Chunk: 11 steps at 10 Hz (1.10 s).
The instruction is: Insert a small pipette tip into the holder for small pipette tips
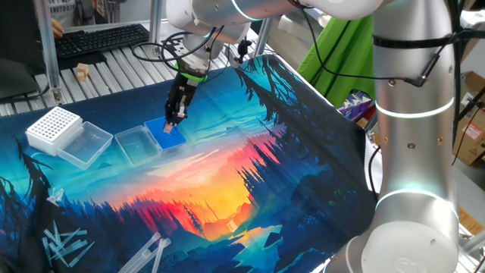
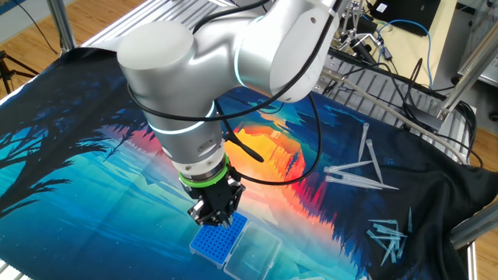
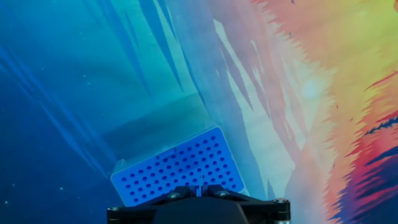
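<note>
Gripper right over the blue holder near the mat's far edge; fingers pinching the small pipette tip, slightly tilted, presumably lining up a hole.

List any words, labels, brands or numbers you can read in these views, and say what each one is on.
No text can be read in any view.
Cardboard box at the far right edge: a white sticker shows, but its print is too small and blurred to read.
Keyboard: its key legends are too small to read.
Blue holder, white rack and printed mat: no markings show.
</note>
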Motion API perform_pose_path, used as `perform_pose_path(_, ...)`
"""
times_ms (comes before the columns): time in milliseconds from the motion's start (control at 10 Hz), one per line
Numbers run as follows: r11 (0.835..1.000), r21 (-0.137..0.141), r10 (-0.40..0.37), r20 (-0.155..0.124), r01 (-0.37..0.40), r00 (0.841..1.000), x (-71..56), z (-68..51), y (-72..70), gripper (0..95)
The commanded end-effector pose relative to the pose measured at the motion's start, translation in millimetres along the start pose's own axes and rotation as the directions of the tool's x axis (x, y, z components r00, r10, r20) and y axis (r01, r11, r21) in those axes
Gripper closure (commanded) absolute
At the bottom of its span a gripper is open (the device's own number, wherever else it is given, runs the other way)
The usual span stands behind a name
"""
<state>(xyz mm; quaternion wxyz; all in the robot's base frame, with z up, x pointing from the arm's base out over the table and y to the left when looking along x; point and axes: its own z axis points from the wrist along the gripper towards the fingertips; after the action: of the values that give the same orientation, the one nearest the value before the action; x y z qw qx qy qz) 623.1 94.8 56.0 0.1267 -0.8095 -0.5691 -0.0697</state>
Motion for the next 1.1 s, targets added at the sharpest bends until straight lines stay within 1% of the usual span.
perform_pose_path(100, 1.0, -0.001, -0.001, -0.003, 0.001, 1.0, -0.2, -1.0, -1.5, 95.0)
perform_pose_path(600, 0.998, -0.004, -0.065, 0.0, 0.065, 0.998, -0.2, -3.7, 1.1, 95.0)
perform_pose_path(800, 0.994, -0.005, -0.107, 0.003, 0.107, 0.994, -0.4, -5.3, 2.7, 95.0)
perform_pose_path(1100, 0.985, -0.017, -0.169, 0.001, 0.169, 0.986, -0.3, -5.3, 2.7, 95.0)
